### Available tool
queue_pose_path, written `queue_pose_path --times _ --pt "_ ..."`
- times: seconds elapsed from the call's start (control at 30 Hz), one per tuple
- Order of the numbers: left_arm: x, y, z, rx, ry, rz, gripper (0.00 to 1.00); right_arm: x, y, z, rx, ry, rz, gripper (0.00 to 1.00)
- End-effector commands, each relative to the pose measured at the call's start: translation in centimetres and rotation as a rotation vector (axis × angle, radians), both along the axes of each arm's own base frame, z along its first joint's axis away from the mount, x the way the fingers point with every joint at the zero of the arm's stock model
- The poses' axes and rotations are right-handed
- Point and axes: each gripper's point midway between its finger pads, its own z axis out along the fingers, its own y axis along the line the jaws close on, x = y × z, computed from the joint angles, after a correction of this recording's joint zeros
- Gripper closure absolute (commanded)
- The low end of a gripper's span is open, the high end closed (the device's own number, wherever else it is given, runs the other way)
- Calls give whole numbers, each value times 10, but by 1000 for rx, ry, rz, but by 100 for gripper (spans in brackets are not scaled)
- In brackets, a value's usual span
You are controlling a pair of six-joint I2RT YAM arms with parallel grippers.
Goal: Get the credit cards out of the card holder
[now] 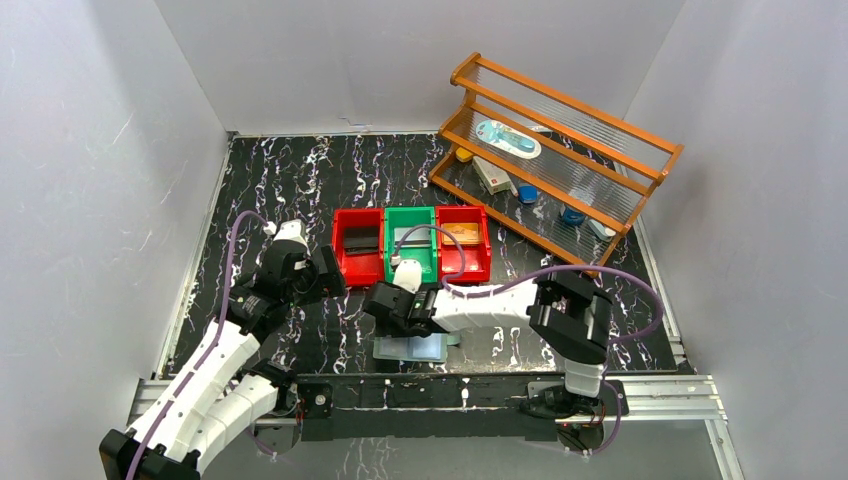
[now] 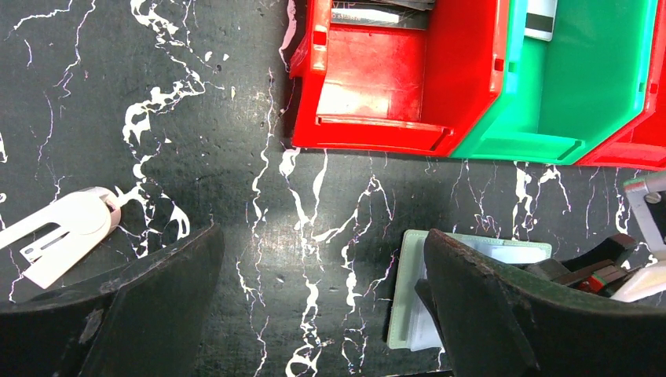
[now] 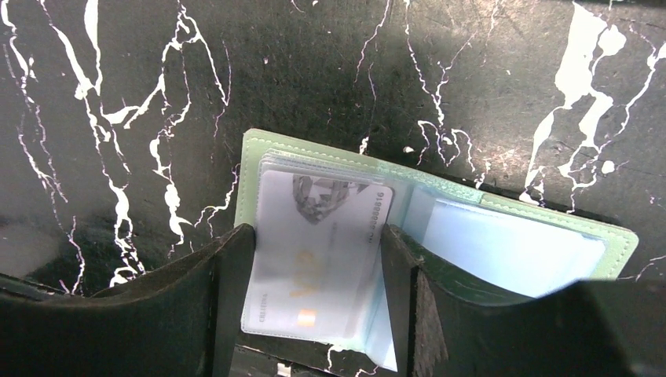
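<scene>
The sage-green folding card holder lies open on the black marbled table. The right gripper straddles it, dark fingers hugging both edges of the sleeved silvery-grey card; whether they pinch it I cannot tell. The left gripper hangs wide open nearby.
</scene>
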Motion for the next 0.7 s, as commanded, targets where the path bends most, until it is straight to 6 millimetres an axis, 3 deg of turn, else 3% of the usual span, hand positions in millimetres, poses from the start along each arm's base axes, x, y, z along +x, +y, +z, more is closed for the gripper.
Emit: queue_pose_path --times 0.0,0.43,0.67 --pt "3 2 9 0 -26 8 2 -14 -16 -34 -9 69 5 33" --pt "2 -6 6 -29 -11 -21 2 -18 -12 -30 188 144 -7 34" --pt "-14 -50 -3 -257 66 -129 3 -19 -18 -37 261 195 -26 35"
